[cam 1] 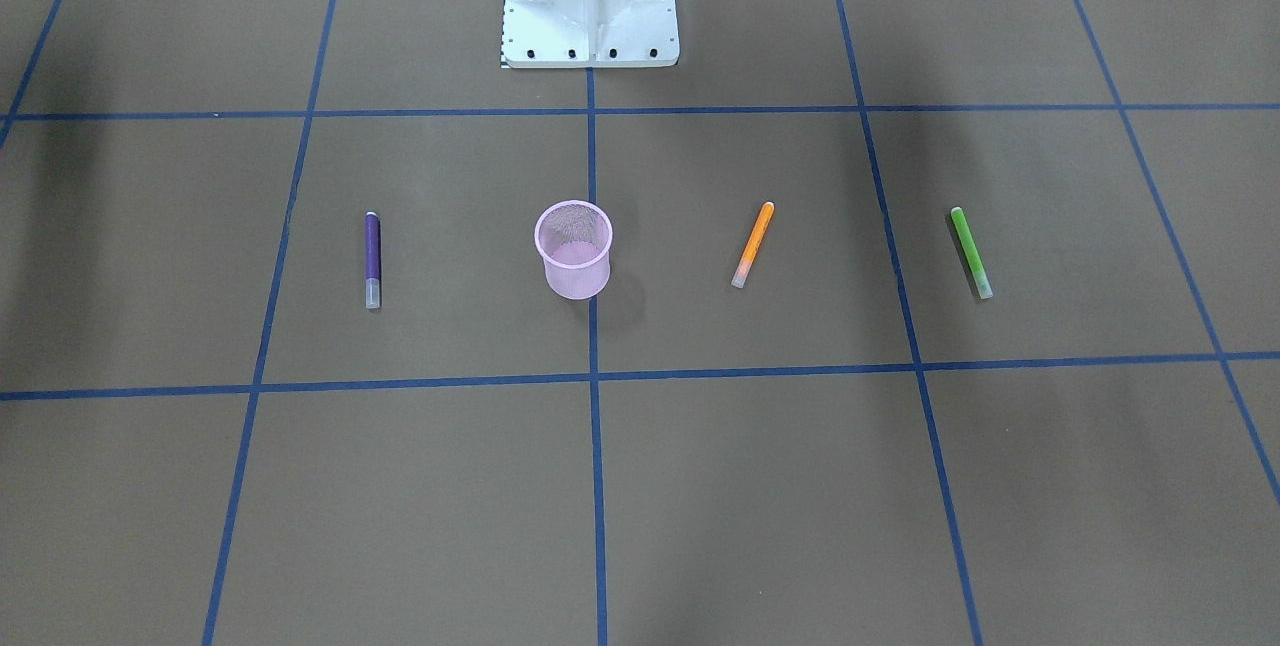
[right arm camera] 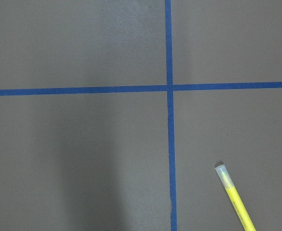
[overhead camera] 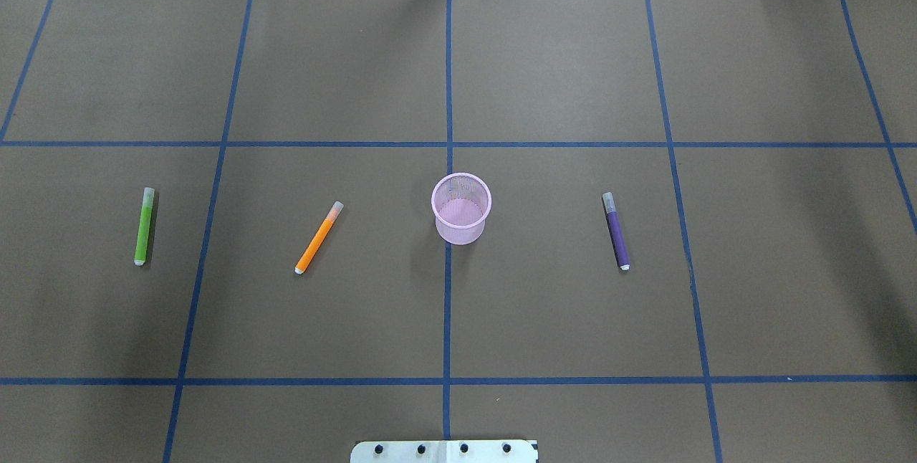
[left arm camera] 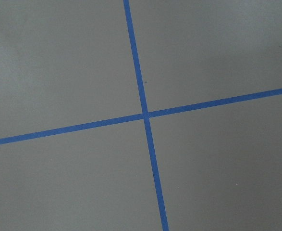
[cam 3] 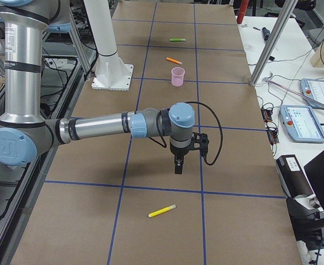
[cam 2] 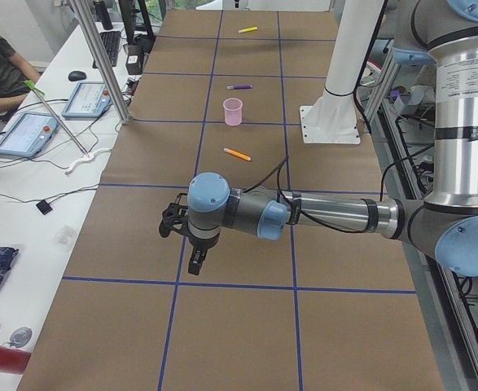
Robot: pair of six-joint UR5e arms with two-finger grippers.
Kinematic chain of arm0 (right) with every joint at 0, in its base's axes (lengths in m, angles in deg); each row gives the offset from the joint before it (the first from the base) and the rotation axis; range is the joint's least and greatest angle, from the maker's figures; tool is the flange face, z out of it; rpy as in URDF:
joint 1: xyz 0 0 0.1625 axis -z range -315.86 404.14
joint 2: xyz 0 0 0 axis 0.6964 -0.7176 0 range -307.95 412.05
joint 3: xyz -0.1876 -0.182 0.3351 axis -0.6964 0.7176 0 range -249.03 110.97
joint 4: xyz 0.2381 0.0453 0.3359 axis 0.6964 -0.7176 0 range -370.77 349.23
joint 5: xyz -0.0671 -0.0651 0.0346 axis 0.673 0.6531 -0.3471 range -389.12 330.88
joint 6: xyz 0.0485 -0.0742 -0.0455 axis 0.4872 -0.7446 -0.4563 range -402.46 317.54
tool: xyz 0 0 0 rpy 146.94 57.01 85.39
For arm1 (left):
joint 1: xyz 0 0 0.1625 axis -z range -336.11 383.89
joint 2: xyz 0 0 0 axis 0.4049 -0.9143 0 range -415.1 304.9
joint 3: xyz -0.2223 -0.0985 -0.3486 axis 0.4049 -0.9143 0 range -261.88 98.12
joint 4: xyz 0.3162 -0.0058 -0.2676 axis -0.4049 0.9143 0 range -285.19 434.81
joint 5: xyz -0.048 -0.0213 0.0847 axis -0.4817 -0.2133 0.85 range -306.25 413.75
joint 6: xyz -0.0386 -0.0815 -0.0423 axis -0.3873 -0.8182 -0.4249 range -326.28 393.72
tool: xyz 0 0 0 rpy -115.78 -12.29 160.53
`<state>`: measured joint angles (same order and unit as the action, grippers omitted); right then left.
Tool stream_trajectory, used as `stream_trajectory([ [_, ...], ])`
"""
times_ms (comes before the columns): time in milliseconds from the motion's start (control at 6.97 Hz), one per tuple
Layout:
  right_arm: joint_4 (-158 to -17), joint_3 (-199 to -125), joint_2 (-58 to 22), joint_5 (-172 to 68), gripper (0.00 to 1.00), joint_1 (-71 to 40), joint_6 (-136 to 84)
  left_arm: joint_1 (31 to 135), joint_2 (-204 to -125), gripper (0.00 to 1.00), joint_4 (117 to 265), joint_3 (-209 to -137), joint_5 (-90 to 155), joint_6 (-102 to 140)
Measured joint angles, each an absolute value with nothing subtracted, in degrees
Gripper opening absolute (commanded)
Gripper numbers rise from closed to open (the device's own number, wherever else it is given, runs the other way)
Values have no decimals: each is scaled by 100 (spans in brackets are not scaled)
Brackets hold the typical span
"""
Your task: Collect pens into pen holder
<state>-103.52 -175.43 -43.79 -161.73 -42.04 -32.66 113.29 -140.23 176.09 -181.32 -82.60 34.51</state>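
Front camera: the pink pen holder [cam 1: 573,251] stands upright mid-table [cam 1: 700,486]. The purple pen [cam 1: 372,259], orange pen [cam 1: 752,244] and green pen [cam 1: 971,253] lie flat, well apart from it.

Side cameras: the left gripper [cam 2: 194,261] and right gripper [cam 3: 178,165] apparently hang above the table; whether their jaws are released or clenched cannot be told.

Right wrist camera: a yellow pen [right arm camera: 234,202] lies near a tape cross [right arm camera: 169,88].

No words or nos. can be read. Blue joint cap [cam 3: 7,148] on the right arm has a mark, too small to read.
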Motion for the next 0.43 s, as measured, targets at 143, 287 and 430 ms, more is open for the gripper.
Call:
stream_trajectory([
  [143,-10333,-17584,-4473,-16237,100,-4212,-3271,11323,-14004,100,17781,-18138,-8402,3449],
  [287,-10293,-17550,-4680,-16480,100,-4218,-3278,11320,-13988,100,17920,-18125,-8561,3447],
  [430,-10168,-17486,-4874,-16911,100,-4220,-3277,11300,-13986,100,18009,-18106,-8667,3449],
])
